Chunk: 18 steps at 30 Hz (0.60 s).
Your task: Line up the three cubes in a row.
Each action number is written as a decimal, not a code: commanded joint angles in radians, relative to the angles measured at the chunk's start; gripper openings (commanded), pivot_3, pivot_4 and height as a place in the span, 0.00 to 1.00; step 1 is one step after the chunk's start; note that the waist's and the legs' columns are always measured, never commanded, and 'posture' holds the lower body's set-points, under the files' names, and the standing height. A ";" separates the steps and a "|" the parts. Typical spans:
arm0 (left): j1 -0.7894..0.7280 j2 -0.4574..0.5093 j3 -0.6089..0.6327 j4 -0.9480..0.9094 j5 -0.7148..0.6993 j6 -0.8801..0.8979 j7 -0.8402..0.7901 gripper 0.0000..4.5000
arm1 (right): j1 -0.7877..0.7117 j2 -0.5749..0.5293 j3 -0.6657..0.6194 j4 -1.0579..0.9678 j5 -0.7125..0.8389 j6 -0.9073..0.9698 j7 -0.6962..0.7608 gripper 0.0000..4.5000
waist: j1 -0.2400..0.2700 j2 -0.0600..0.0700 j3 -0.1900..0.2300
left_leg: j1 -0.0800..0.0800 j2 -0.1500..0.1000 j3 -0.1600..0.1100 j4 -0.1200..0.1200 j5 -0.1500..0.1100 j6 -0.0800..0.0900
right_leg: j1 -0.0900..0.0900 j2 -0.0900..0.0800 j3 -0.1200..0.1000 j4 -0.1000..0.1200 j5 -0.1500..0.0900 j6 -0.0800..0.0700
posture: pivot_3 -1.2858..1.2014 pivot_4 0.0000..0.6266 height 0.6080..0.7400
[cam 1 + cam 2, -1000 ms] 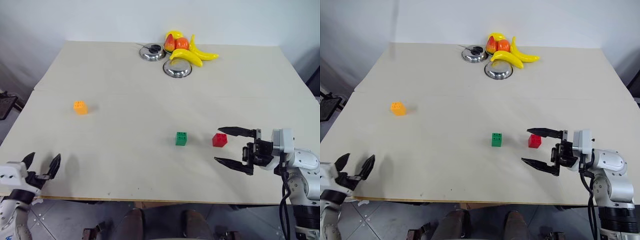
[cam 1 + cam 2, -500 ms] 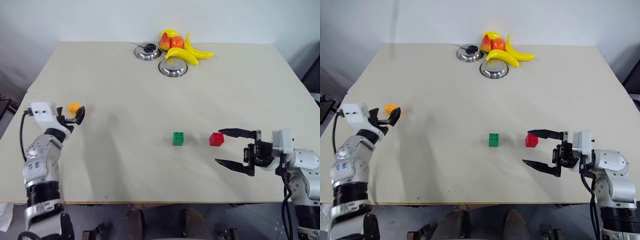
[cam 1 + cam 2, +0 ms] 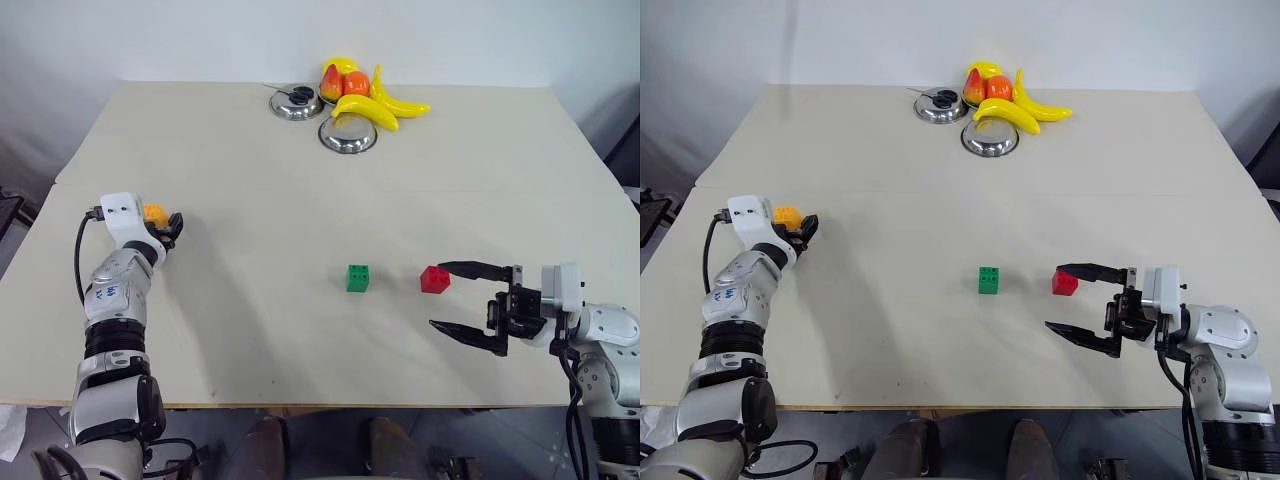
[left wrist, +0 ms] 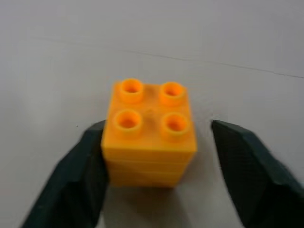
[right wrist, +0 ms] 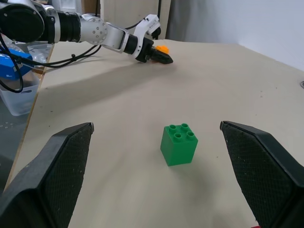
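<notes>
The orange-yellow cube (image 3: pixel 155 211) sits at the table's left side, between the fingers of my left gripper (image 3: pixel 164 225). In the left wrist view one finger (image 4: pixel 90 161) touches the orange-yellow cube (image 4: pixel 149 137) while the other (image 4: pixel 247 161) stands a small gap away. The green cube (image 3: pixel 358 278) rests near the table's middle, and the red cube (image 3: pixel 434 279) lies just to its right. My right gripper (image 3: pixel 436 295) hovers open beside the red cube, pointing left, with its far fingertip almost at that cube. Its wrist view faces the green cube (image 5: pixel 178 144).
Two steel bowls (image 3: pixel 293 104) (image 3: pixel 347 136) stand at the back of the beige table (image 3: pixel 300 170), with yellow bananas (image 3: pixel 378 108) and red-orange plastic fruit (image 3: pixel 342 83) behind them. Both arms reach in over the table's front edge.
My left arm came up from the table's front left corner and reached forward to the orange-yellow cube, and its fingers narrowed around it. The right arm kept still.
</notes>
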 commanded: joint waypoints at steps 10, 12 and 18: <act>0.152 0.178 -0.215 -0.220 -0.105 -0.265 -0.982 0.34 | 0.106 -0.058 -0.111 -0.075 0.025 -0.007 -0.017 1.00 | 0.001 0.000 0.000 | 0.000 0.000 0.001 -0.002 0.000 0.000 | 0.000 0.000 0.000 -0.002 0.000 0.000 | 0.52 0.24 1.00; 0.137 0.186 -0.269 -0.183 -0.106 -0.369 -1.176 0.34 | 0.143 -0.080 -0.142 -0.088 0.032 0.002 -0.014 1.00 | 0.009 0.000 0.000 | 0.000 0.000 0.001 -0.002 0.000 0.000 | 0.000 0.000 0.000 -0.003 0.000 0.000 | 0.52 0.24 1.00; -0.038 0.088 -0.402 -0.001 -0.032 -0.475 -1.346 0.34 | 0.278 -0.157 -0.297 -0.131 0.070 0.047 -0.003 1.00 | 0.019 0.000 0.000 | 0.000 0.000 0.001 0.002 0.000 0.001 | 0.001 0.000 0.000 -0.005 0.000 0.000 | 0.52 0.24 1.00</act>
